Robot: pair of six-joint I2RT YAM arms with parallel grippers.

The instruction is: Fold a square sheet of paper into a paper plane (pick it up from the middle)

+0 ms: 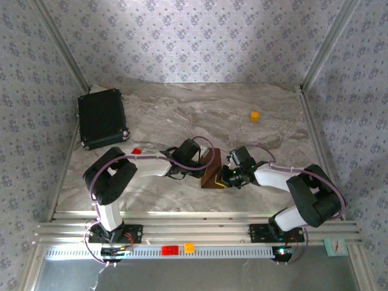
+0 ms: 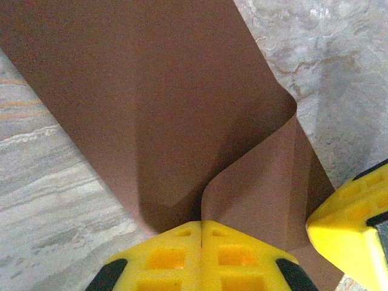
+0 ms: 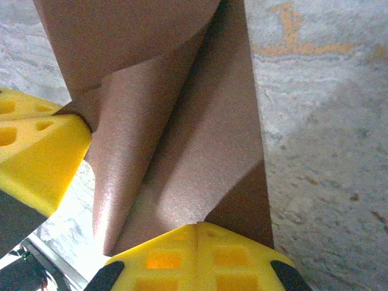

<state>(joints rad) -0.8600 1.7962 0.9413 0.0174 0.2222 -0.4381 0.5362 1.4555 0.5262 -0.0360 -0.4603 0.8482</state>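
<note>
The square sheet of paper [image 1: 212,170], dark brown, hangs bent and partly folded between my two grippers just above the middle of the table. My left gripper [image 1: 203,165] is shut on one edge of it. In the left wrist view the sheet [image 2: 151,91] curls away from the closed left gripper [image 2: 201,223], and a right fingertip [image 2: 351,224] shows at the lower right. My right gripper [image 1: 225,176] is shut on the opposite edge. In the right wrist view the paper [image 3: 200,121] forms overlapping flaps above the right gripper [image 3: 197,225], with a left fingertip [image 3: 36,157] beside it. A paper plane is out of view.
A black case [image 1: 102,118] lies at the back left of the marble table [image 1: 182,109]. A small orange block [image 1: 254,116] sits at the back right and a small red block [image 1: 136,151] lies near the left arm. Patterned walls enclose three sides.
</note>
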